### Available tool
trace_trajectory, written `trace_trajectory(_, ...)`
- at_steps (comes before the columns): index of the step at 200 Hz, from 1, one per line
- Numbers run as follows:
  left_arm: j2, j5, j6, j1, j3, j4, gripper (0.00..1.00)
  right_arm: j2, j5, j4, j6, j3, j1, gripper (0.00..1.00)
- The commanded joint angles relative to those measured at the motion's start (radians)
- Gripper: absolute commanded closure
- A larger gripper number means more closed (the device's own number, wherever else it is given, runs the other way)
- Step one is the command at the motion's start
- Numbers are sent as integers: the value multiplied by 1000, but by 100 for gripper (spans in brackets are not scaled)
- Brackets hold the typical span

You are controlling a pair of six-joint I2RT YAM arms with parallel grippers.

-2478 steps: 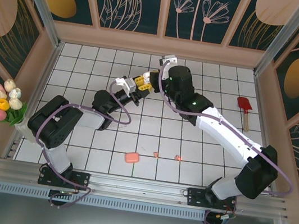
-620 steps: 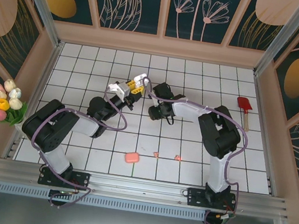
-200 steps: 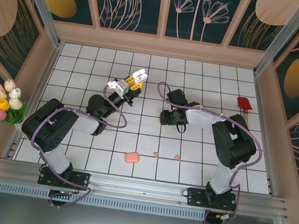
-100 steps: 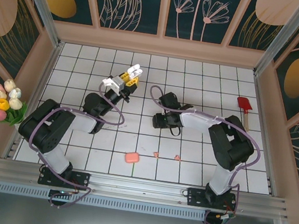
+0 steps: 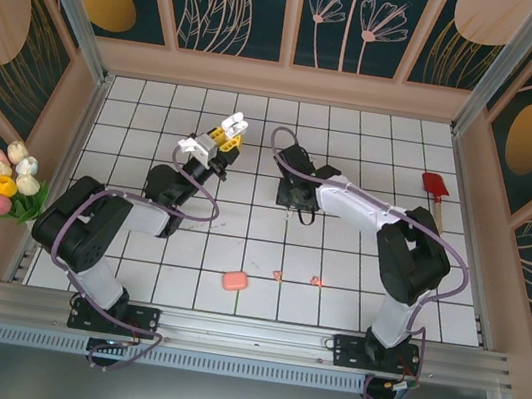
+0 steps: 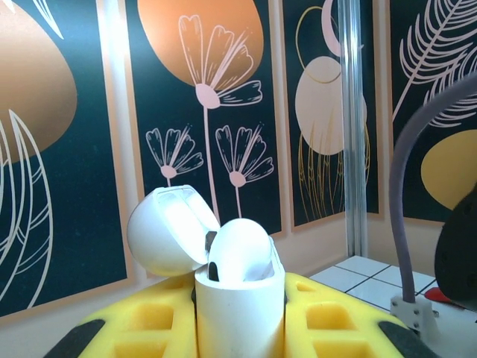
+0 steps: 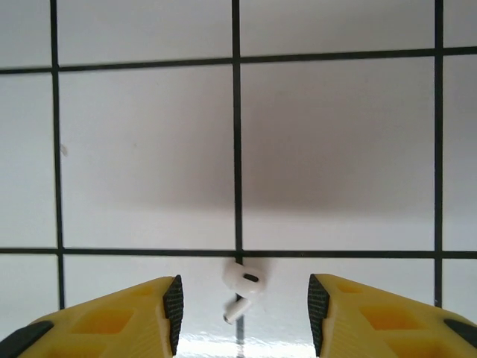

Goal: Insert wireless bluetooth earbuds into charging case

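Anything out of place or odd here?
Nothing looks damaged. A white earbud lies loose on a grout line between the fingers of the open right gripper. A red spatula lies near the right wall and seems unrelated to this job.

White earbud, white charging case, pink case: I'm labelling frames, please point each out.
white earbud [image 7: 241, 282], right wrist view, on its rounded head
white charging case [image 6: 240, 319], left wrist view, on its front wall
pink case [image 5: 234, 281], top external view, on its top
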Motion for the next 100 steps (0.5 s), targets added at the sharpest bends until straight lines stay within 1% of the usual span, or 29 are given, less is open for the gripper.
trace_trajectory(1, -18, -15, -1, 14, -10, 63, 100, 73, 31, -98, 153, 44, 20, 51)
trace_trajectory(33, -12, -14, -14, 19, -9, 78, 100, 125, 52, -129, 240, 69, 34, 51)
trace_trajectory(65, -5, -11, -26, 22, -13, 101, 100, 162, 78, -154, 253, 90, 45, 51)
trace_trajectory(100, 8, -9, -40, 25, -18, 126, 100, 184, 79, -152, 258, 100, 48, 51)
